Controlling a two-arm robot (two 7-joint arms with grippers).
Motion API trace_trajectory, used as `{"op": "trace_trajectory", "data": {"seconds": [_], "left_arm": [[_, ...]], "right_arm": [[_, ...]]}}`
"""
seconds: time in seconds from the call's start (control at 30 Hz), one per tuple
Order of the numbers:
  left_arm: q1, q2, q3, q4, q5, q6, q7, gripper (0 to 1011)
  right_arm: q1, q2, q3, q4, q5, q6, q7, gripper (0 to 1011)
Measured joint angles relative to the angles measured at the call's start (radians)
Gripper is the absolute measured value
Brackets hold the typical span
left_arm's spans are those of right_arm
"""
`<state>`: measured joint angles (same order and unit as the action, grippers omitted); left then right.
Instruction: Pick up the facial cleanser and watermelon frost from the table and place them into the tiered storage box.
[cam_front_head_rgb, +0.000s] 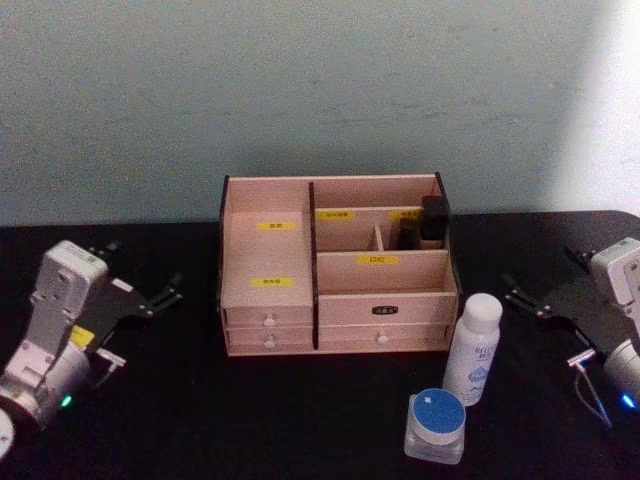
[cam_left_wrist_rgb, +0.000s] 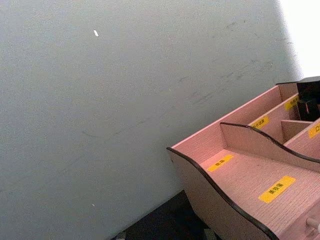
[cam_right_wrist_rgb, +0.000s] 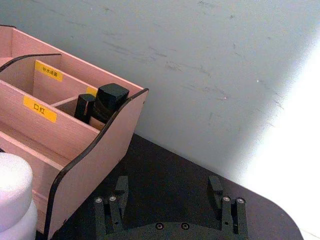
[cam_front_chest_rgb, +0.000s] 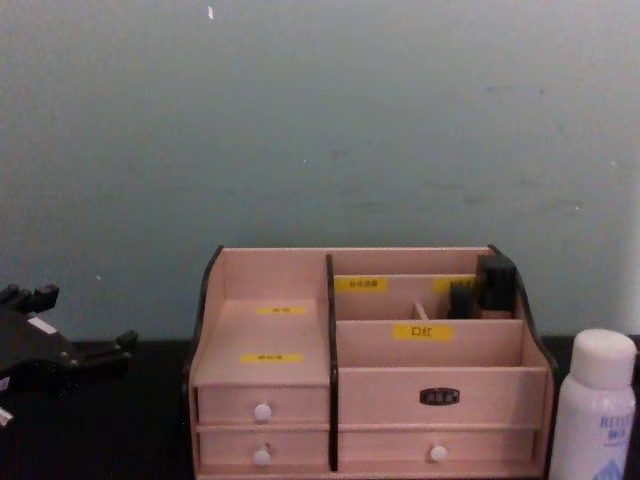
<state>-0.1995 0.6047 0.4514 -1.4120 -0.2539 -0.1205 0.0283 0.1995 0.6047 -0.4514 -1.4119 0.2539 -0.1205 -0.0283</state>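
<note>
"Right gripper (cam_front_head_rgb: 540, 272) of mine hovers over the black table (cam_front_head_rgb: 250, 410), off the right end of the light wooden tiered storage box (cam_front_head_rgb: 262, 255) with dark edges and yellow labels. Its fingers are spread apart with nothing between them. At the box's other end my left gripper (cam_front_head_rgb: 145, 268) hovers the same way, also spread and empty."

"And the two things you have to move?"

"Both are on the table on my right. One tall white plastic bottle (cam_front_head_rgb: 472, 350) with blue print stands just beside the box's front right corner. One squat clear jar (cam_front_head_rgb: 436, 425) with a round blue lid sits in front of it, so close I cannot tell whether they touch. I cannot read which is the cleanser and which the frost."

"What worries you?"

"Crowding. If I close on the bottle from the side, a finger could knock the jar or catch the box's corner. That bottle is tall, narrow and smooth, so I judge a low or off-centre squeeze would tip it or let it slide. Then there is the drop-off: the back right compartment already holds dark rectangular containers (cam_front_head_rgb: 432, 220), and a bottle lowered against a divider would likely topple out."
</note>
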Motion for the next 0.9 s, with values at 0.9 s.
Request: {"op": "trace_trajectory", "data": {"seconds": [0.9], "left_arm": [[0.000, 0.000, 0.000, 0.000, 0.000, 0.000, 0.000, 1001]], "right_arm": [[-0.009, -0.001, 0.009, -0.009, -0.003, 0.000, 0.013, 1002]]}}
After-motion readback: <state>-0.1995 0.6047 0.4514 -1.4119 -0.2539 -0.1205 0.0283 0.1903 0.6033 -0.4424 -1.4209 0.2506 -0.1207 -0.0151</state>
